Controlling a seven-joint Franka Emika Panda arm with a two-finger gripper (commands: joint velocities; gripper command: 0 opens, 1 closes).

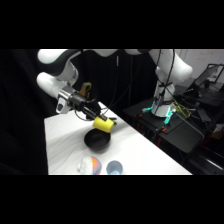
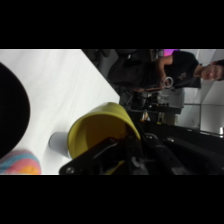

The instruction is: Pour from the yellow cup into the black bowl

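In the side view my gripper (image 1: pixel 98 120) holds the yellow cup (image 1: pixel 103 124) tipped on its side just above the black bowl (image 1: pixel 97 140), which rests on the white table (image 1: pixel 65 140). The cup's base points down and right over the bowl's far rim. In the wrist view the yellow cup (image 2: pixel 100 132) fills the lower middle, its open mouth facing the camera, with my black fingers (image 2: pixel 107 155) clamped on its rim. The black bowl (image 2: pixel 12 120) shows as a dark curve at the left edge.
A multicoloured striped bowl (image 1: pixel 92 165) and a pale blue cup (image 1: pixel 114 168) stand near the table's front edge; the striped bowl (image 2: pixel 20 162) and blue cup (image 2: pixel 59 142) also show in the wrist view. Dark equipment (image 1: pixel 170 120) sits beyond the table's right edge. A person (image 2: pixel 180 67) shows at top right.
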